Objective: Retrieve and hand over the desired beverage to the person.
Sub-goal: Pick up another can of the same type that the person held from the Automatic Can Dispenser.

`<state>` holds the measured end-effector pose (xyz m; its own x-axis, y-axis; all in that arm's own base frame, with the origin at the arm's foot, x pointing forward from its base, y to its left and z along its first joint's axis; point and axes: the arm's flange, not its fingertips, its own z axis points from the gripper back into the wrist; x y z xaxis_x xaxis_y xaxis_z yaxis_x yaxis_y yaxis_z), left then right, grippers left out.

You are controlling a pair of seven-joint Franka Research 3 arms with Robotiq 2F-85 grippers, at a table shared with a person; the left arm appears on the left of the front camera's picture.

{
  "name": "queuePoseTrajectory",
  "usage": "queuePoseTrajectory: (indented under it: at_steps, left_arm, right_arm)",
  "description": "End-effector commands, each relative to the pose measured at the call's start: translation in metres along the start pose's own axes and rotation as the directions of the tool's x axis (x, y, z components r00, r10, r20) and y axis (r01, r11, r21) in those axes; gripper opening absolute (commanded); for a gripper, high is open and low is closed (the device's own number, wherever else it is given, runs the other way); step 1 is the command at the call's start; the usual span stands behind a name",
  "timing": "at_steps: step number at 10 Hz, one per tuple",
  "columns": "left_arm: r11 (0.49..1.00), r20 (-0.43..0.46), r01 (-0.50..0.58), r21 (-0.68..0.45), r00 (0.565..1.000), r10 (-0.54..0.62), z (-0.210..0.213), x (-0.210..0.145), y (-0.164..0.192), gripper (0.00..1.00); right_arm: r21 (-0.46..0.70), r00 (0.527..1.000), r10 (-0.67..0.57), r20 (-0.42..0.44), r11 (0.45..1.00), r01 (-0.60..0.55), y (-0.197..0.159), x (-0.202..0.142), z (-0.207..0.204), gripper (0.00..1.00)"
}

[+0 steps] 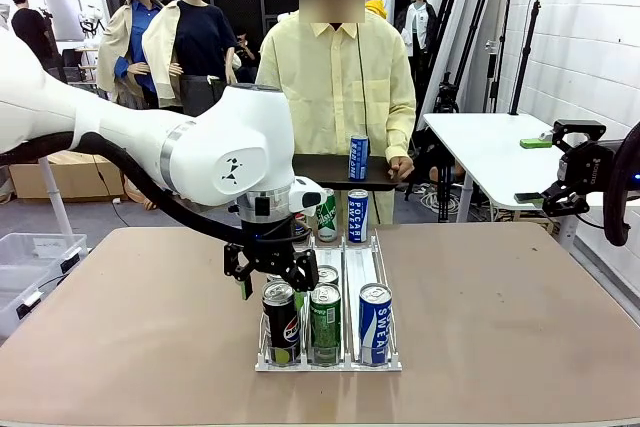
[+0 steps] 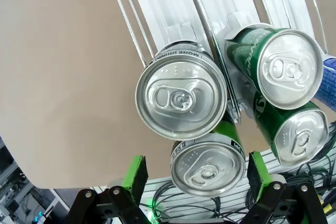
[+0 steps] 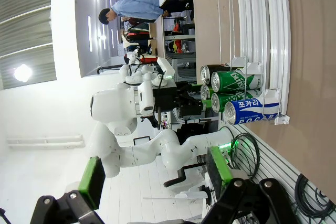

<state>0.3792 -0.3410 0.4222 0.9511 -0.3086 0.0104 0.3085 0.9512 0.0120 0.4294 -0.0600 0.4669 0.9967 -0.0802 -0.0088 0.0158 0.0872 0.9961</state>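
Left gripper (image 1: 271, 282) (jaws wide) hovers over the rack's (image 1: 330, 364) black can (image 1: 281, 322).

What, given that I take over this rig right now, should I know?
Left tool: open, hovering above the black soda can at the front of the left lane of the clear plastic three-lane rack.
Right tool: open, empty, raised at the table's right side.
Person in a pale-yellow shirt stands at the far side holding a dark tray with one blue can.
Done: approach. Left: grasp, lift, hand over.
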Motion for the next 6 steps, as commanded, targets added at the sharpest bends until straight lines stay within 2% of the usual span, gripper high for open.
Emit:
queuePoseTrajectory:
  at_steps: [1, 6]
  left_arm:
    - [0.999, 0.001, -0.035, -0.012, 0.999, 0.035, -0.0034, 0.0065, -0.0086, 1.0]
    - [0.999, 0.01, -0.05, -0.014, 0.999, 0.05, -0.0108, 0.0121, -0.0118, 1.0]
  right_arm:
    - [-0.011, 1.0, -0.001, 0.006, 1.0, 0.001, 0.0004, -0.0001, -0.0007, 1.0]
    - [-0.011, 1.0, -0.001, 0.006, 1.0, 0.001, 0.0004, -0.0001, -0.0007, 1.0]
